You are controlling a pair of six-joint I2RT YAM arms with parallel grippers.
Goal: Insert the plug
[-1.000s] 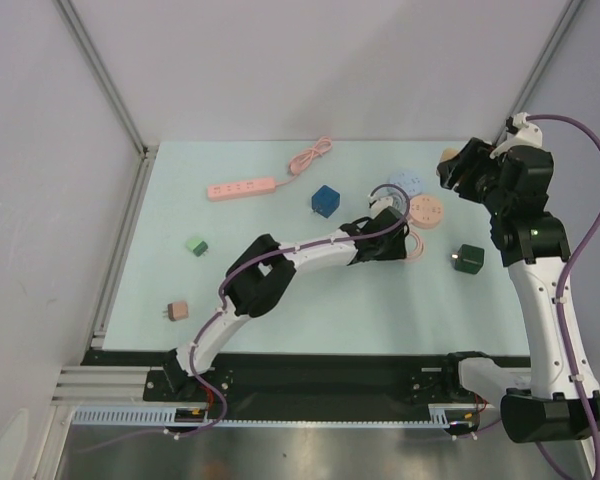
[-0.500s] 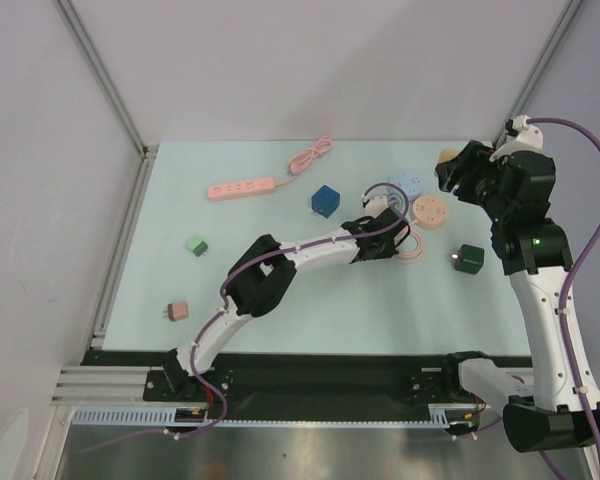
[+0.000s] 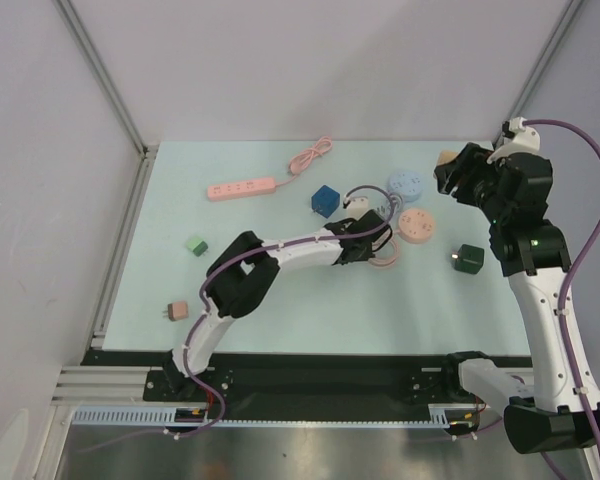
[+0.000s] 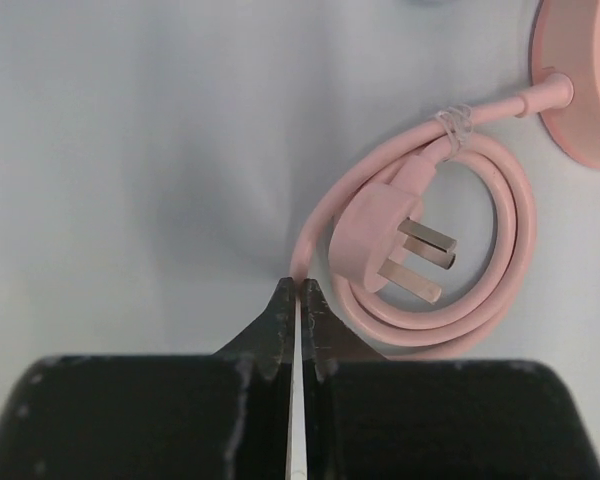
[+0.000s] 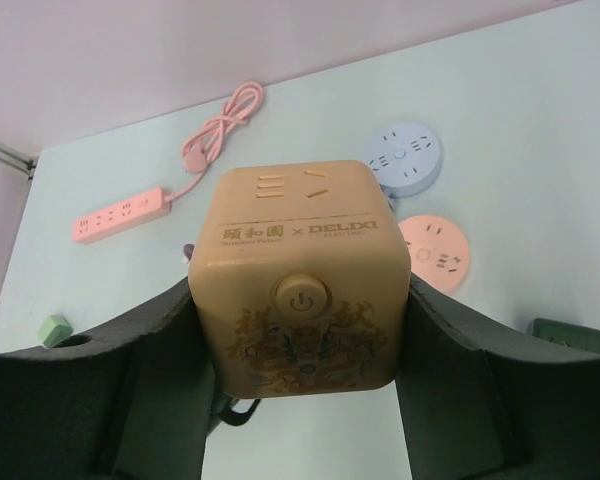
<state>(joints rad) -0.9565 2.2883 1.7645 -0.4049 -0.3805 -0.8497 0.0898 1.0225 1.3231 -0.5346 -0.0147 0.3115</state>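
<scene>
Securing the plug is the step in hand: the pink three-pin plug [image 4: 380, 235] lies flat on the table [image 4: 130, 120] inside its coiled pink cord [image 4: 325, 210], which runs from the round pink socket [image 4: 580, 80]. The left fingers [image 4: 280, 305] are closed tight with their tips at the cord loop just beside the plug; a pinch cannot be confirmed. The right fingers [image 5: 150, 340] grip the tan cube socket [image 5: 300, 280], raised well apart, so the next move calls for a firm hold on the plug body with its pins free to meet the cube's slots.
</scene>
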